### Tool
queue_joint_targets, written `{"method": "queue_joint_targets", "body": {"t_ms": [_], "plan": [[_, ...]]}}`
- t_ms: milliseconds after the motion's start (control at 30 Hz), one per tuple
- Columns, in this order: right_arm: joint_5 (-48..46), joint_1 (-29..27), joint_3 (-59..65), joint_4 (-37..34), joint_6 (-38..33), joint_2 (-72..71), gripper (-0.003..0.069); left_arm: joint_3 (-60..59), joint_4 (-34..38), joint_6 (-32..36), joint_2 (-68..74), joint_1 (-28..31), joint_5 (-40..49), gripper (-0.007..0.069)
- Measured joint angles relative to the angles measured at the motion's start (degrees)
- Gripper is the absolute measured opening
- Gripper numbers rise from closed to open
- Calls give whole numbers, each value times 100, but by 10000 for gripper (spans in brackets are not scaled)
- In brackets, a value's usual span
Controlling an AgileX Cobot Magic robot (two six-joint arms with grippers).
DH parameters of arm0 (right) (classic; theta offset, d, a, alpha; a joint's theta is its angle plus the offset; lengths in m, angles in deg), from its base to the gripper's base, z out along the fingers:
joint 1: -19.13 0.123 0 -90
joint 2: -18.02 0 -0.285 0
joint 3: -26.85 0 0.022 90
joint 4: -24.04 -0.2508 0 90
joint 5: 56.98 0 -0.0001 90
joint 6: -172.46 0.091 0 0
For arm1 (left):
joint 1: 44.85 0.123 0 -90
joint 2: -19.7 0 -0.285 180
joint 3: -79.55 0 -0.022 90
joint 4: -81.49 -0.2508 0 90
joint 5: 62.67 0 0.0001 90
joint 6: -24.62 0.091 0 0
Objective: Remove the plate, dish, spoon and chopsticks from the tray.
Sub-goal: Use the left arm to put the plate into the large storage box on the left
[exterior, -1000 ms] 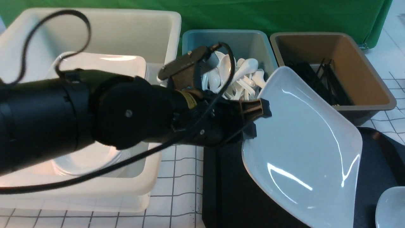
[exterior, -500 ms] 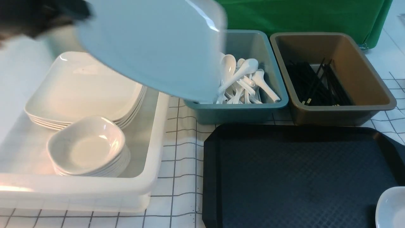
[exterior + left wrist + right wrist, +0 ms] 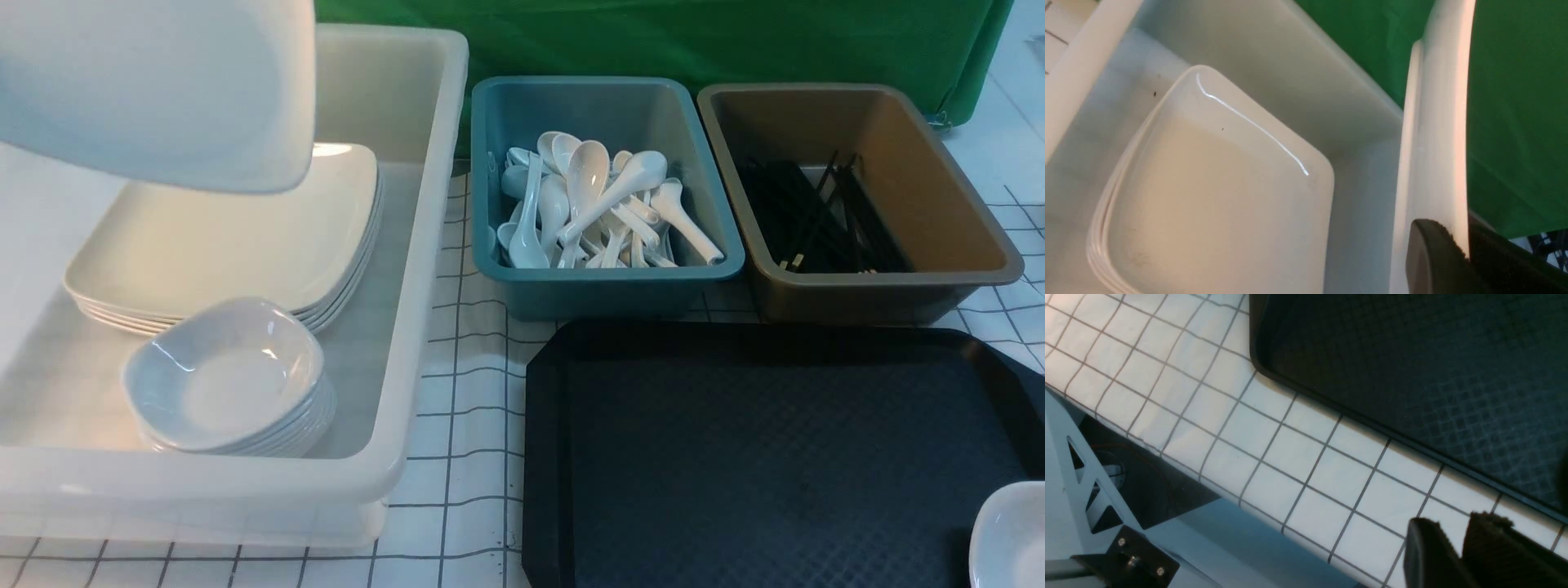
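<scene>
- Green cloth backdrop (image 3: 653,41) hangs behind a counter (image 3: 457,425) covered in a white sheet ruled with a dark grid.
- Left jaws are clamped on the rim of the large glossy white square plate (image 3: 163,90). In the left wrist view its thin edge runs straight out from between the dark, rough-faced pads (image 3: 1433,253).
- The deciding relation: the plate hangs tilted in the air over the far left of the big white plastic tub (image 3: 441,204). The stack of matching square plates (image 3: 220,237) lies flat beneath it, reaching a little nearer the robot.
- Setting it down looks to call for levelling the plate and lowering it so its rounded corners meet those below. The glaze is slick, so a skewed landing could slide.
- The pile of small white rounded-square dishes (image 3: 229,384) sits just in front of the plate stack in the same tub, so the descent should keep behind it.
- The large black rectangular tray (image 3: 735,457), cut-cornered and diamond-textured, lies well to the right. The small glossy white shallow dish (image 3: 1012,535) shows at its near right corner, cut by the frame edge and nearer the right arm.
- Right jaws hang over the gridded counter just off the tray's rim. Only a sliver shows between the pads, with nothing in it, so I cannot tell whether they are apart or together.
- The teal plastic tub (image 3: 604,294) holds white soup spoons (image 3: 588,204), and the brown tub (image 3: 865,298) holds thin black chopsticks (image 3: 816,220).
</scene>
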Motion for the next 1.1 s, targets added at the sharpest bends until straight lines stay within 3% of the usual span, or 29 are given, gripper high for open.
{"method": "queue_joint_targets", "body": {"t_ms": [200, 733, 1100], "plan": [[37, 0, 0, 0, -1, 0, 199, 0, 48, 552, 698, -45, -49, 27], [37, 0, 0, 0, -12, 0, 199, 0, 90, 1243, 1485, -366, -558, 27], [70, 0, 0, 0, 13, 0, 199, 23, -580, 1387, 1591, -532, -1043, 33]]}}
